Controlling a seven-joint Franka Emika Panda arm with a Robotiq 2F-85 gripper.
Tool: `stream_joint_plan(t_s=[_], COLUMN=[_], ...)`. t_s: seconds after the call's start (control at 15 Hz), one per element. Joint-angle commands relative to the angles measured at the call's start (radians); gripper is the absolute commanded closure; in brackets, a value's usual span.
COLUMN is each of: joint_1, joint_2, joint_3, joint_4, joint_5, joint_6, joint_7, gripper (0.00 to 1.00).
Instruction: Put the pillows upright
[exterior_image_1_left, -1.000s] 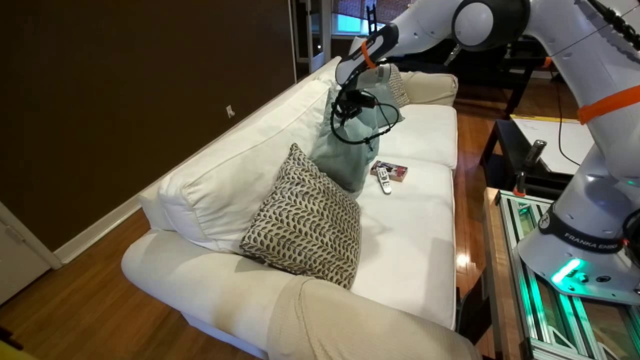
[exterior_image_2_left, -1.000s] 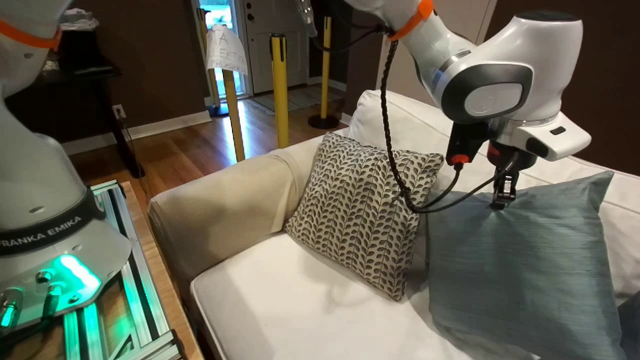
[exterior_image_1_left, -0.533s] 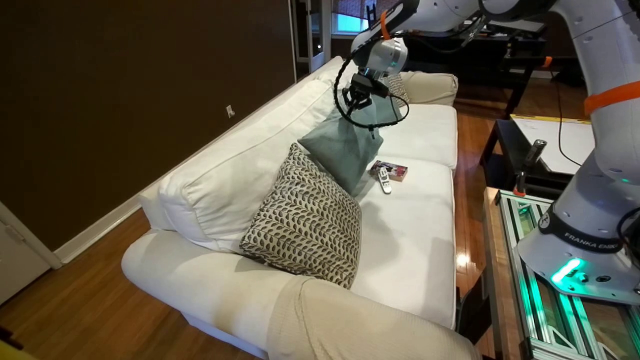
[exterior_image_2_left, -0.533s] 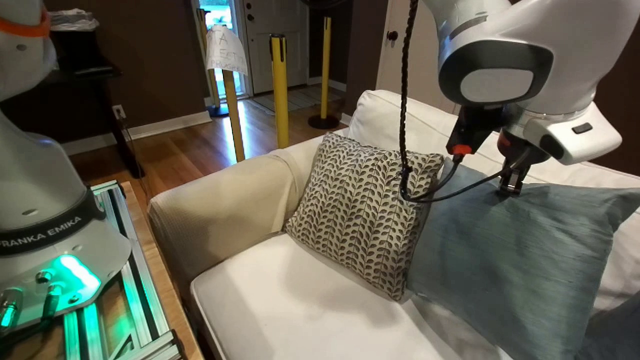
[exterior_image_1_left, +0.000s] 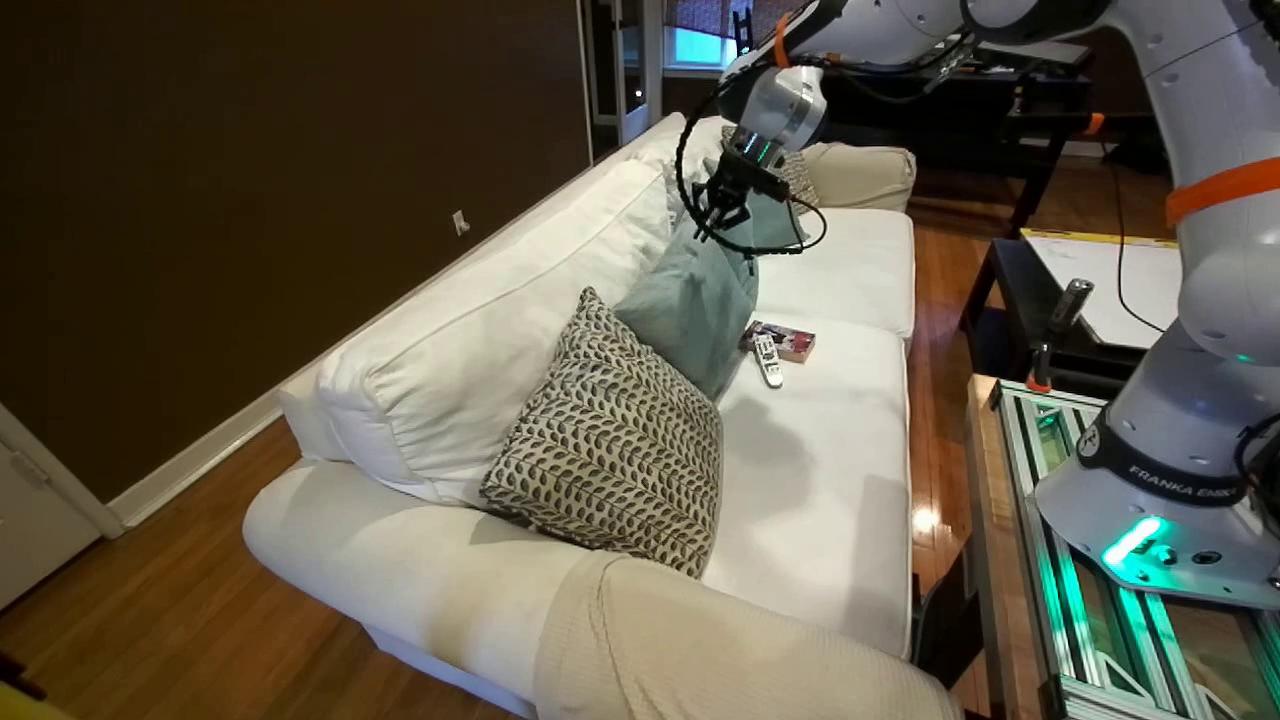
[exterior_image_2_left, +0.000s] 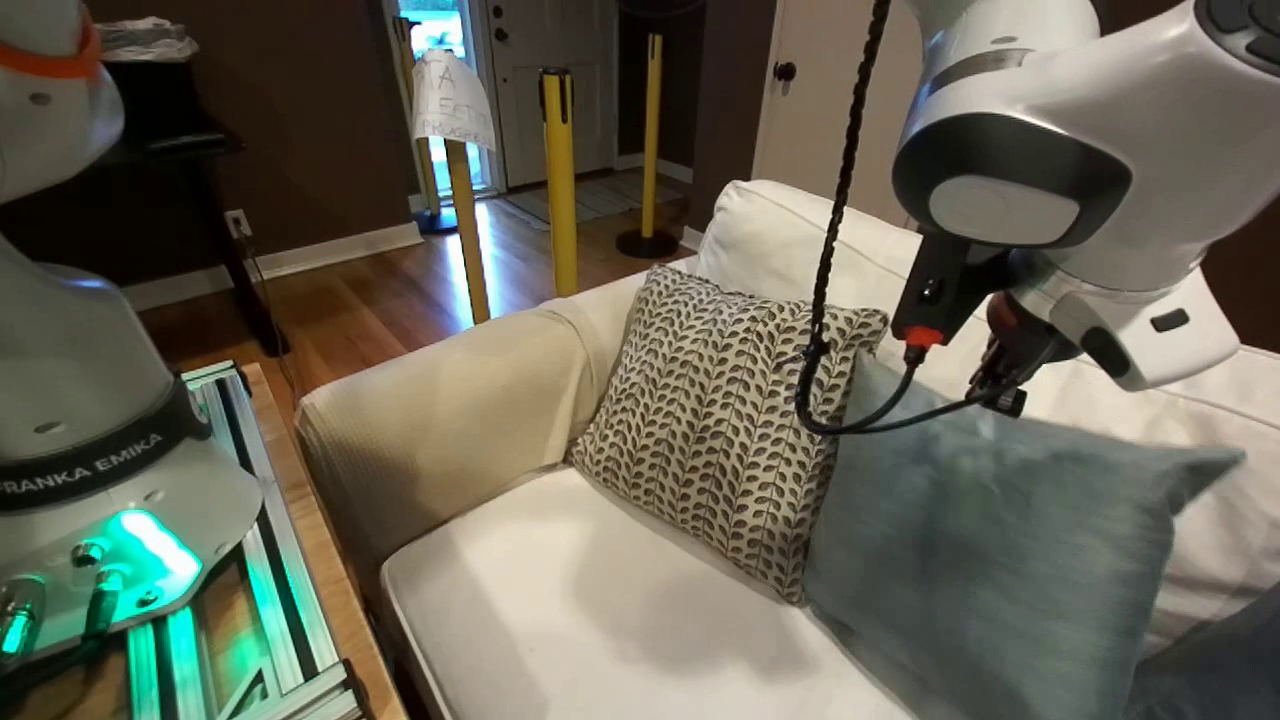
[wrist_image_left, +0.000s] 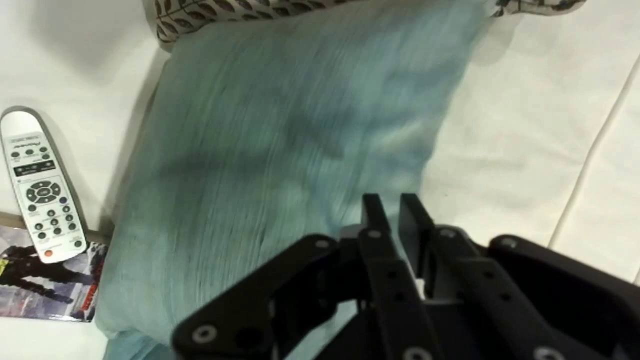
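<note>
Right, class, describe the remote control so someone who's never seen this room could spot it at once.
Find the white sofa, then the teal pillow nearest the fingers. In front of that pillow, the remote control lies partly on a picture-covered box. Unlike the box, it is slim and white, with dark buttons.

White sofa (exterior_image_1_left: 830, 430) beside a dark brown wall (exterior_image_1_left: 300, 150), wooden floor (exterior_image_1_left: 170, 610) (bright window (exterior_image_1_left: 698, 47) behind)
</note>
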Motion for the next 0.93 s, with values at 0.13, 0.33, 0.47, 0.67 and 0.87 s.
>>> stream_joint_plan(t_s=[0.13,0.33,0.47,0.67,0.87], joint_1=[0.022,0.038,0.067,0.112,0.156], joint_2=[0.089,0.073,0.032,-0.072,-0.161], joint_3=[-0.024,-0.036,-0.062,-0.091,-0.109], joint_4=[0.094,0.08,0.044,-0.048,-0.128], joint_5=[-0.008,-0.039,-0.108,-0.237,-0.352], joint_6=[-0.061,-0.056,-0.047,-0.031,0.0], joint_7=[-0.016,-0.036,-0.063,-0.102,-0.144], gripper=[0.37,0.15,0.0,0.0,0.0])
